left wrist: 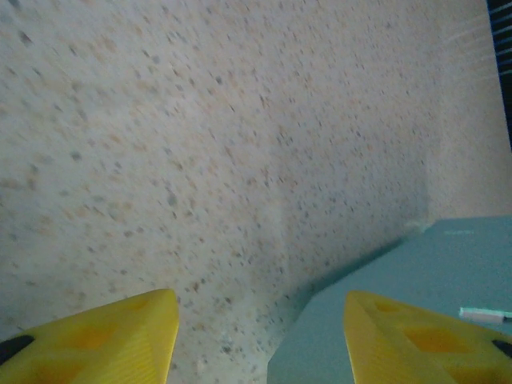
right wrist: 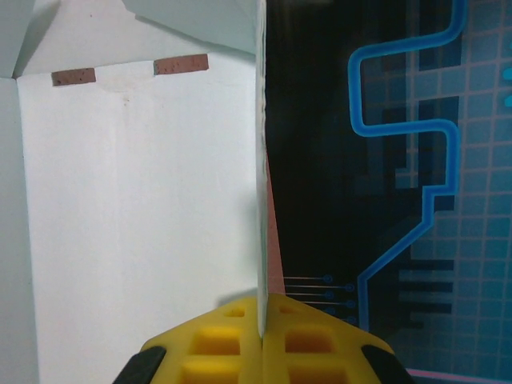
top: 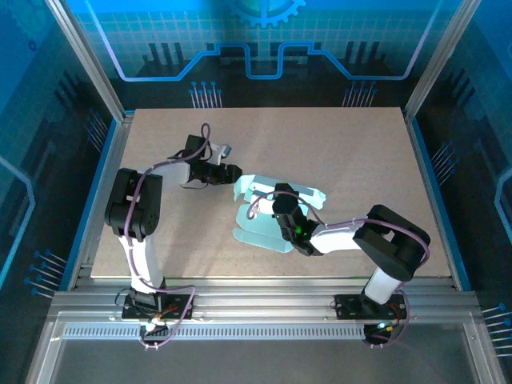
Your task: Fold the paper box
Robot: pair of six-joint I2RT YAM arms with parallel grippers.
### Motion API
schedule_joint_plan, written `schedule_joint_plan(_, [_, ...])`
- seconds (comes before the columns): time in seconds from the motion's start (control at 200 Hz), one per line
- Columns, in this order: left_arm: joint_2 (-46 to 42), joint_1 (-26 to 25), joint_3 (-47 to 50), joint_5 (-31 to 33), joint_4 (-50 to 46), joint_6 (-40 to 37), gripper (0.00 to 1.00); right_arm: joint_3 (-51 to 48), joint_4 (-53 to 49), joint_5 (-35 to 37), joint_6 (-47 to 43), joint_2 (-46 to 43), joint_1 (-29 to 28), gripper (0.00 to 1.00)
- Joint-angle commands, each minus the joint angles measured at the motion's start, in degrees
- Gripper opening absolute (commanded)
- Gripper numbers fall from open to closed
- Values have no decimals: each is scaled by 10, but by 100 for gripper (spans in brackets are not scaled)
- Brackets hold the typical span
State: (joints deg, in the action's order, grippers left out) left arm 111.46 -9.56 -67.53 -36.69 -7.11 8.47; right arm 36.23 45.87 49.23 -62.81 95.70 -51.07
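Observation:
The paper box [top: 258,228] is a pale mint cut-out lying partly unfolded in the middle of the table, with rounded flaps raised at its far side. My right gripper [top: 282,210] is shut on one upright panel. In the right wrist view that panel's thin edge [right wrist: 261,160] runs straight up from the closed yellow fingers [right wrist: 232,344], with the white inner face [right wrist: 136,208] to the left. My left gripper [top: 235,174] hovers at the box's far left corner. Its yellow fingers [left wrist: 104,336] stand apart over the table, and the mint card [left wrist: 416,280] reaches under the right finger.
The speckled beige table [top: 160,144] has free room on the left and at the back. An aluminium frame [top: 264,304] runs along the near edge, and blue enclosure walls [top: 264,48] surround the table. Two brown strips [right wrist: 181,64] mark the card's inner face.

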Motion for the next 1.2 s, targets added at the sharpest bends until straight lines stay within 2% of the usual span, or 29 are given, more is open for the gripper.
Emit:
schedule_joint_plan(0.0, [-41,-2,38,-43,32,-8,52,1,4,-2,14,-7,-5,0])
schedule_joint_plan(0.315, [-87,-21,160,-44,169,47,51,6,14,8,-1,18,-14,0])
schedule_joint_plan(0.535, [-103,-39,241,-40,323,86,43,6,12,12,-3,30,-26,0])
schedule_joint_plan(0.715, [-125,-58,316,0,461,103,42,-3,10,16,-4,30,-36,0])
schedule_joint_plan(0.816, [-121,-67,346,21,531,111,42,-22,21,-1,-24,30,-41,0])
schedule_joint_plan(1.021, [-100,-83,398,49,658,131,36,-23,34,16,-27,52,-47,0])
schedule_joint_plan(1.191, [-68,-93,435,59,776,142,37,-27,45,25,-25,63,-54,0])
